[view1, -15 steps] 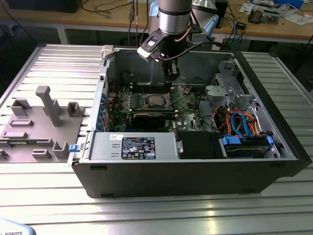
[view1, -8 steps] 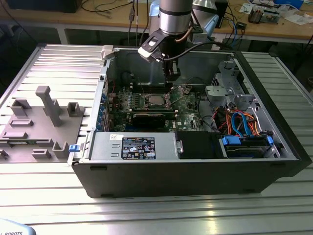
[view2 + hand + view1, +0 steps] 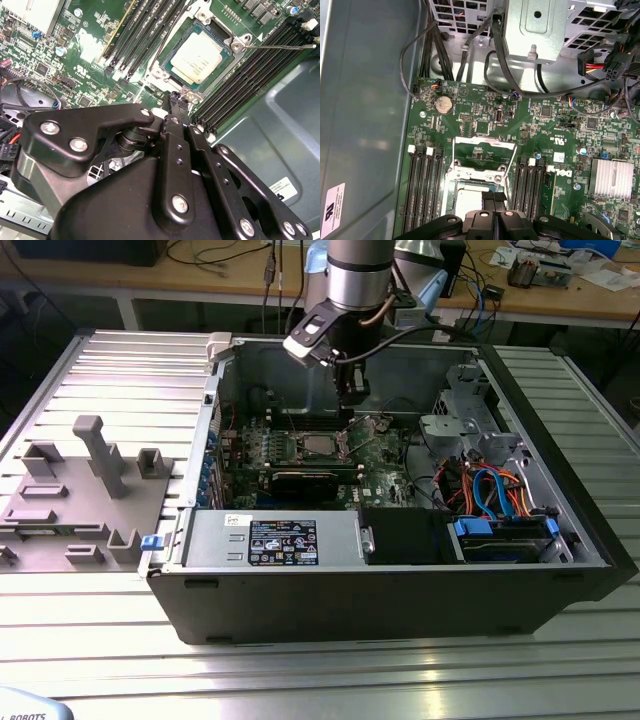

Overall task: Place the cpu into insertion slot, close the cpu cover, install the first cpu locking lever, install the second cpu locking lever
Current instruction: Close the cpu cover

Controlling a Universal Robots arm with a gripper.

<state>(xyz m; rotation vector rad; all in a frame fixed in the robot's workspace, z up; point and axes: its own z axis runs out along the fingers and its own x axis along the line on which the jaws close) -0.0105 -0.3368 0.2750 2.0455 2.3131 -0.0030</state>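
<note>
The cpu (image 3: pixel 200 57) lies flat in the insertion slot (image 3: pixel 167 62) on the green motherboard, its silvery top showing in both wrist views and in the exterior view (image 3: pixel 320 445). The cpu cover (image 3: pixel 482 144) stands swung open beyond the socket, with the board visible through its window. My gripper (image 3: pixel 177 102) is shut with nothing between its fingers. Its tips hang just above the socket's metal edge, on the side where the cover is hinged. One thin wire locking lever (image 3: pixel 280 47) sticks out free past the memory slots. In the exterior view the gripper (image 3: pixel 350 420) reaches down into the case beside the cpu.
Long black memory slots (image 3: pixel 240 80) flank the socket on both sides. A grey drive cage (image 3: pixel 535 25) and loose black cables (image 3: pixel 500 55) lie beyond the cover. The case wall (image 3: pixel 365 100) runs close along one side. A finned heatsink (image 3: pixel 611 177) sits on the board.
</note>
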